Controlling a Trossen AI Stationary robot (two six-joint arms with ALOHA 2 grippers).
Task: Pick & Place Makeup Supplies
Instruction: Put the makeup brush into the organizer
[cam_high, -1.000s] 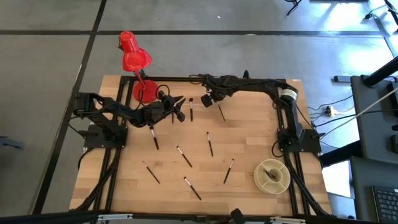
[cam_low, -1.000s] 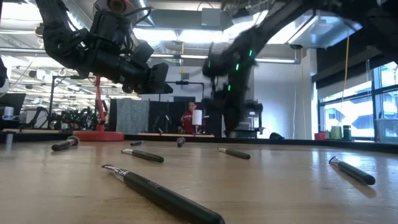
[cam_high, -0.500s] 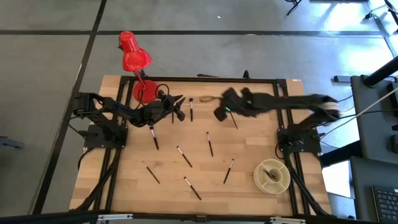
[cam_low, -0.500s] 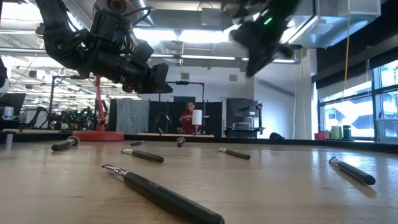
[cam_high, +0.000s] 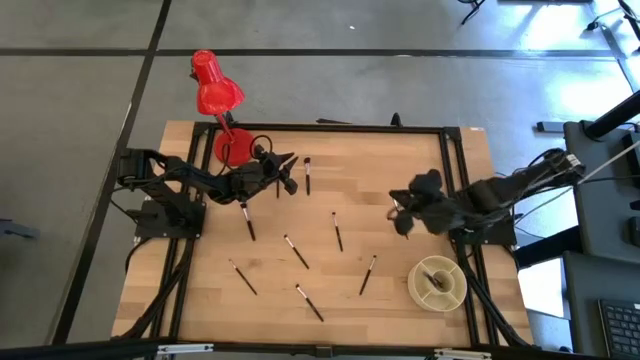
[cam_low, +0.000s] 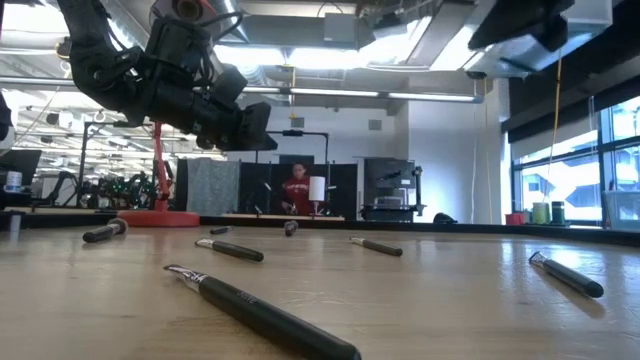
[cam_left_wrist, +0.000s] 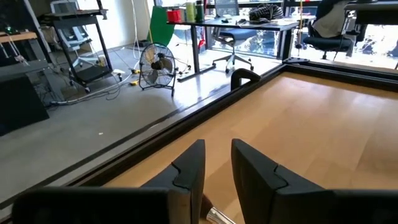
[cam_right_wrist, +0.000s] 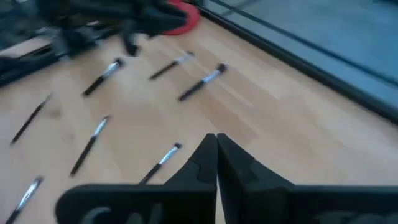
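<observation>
Brushes (cam_high: 297, 251) strewn mid-table (cam_high: 200, 300) — dish (cam_high: 437, 282) right.

The tabletop (cam_high: 390, 270) is pale wood in narrow butcher-block strips, edged by a black frame. The brushes (cam_high: 338, 231) are black with lighter tips. At upper left of the high view stands a bright red lamp (cam_high: 215, 90). At lower right sits a beige round dish (cam_high: 438, 282).

Wooden tabletop (cam_high: 400, 300), black-framed, with makeup brushes (cam_high: 338, 231) scattered loose across its middle and front. A round cream dish (cam_high: 437, 281) sits at one corner, a red lamp base (cam_high: 230, 149) at another.
</observation>
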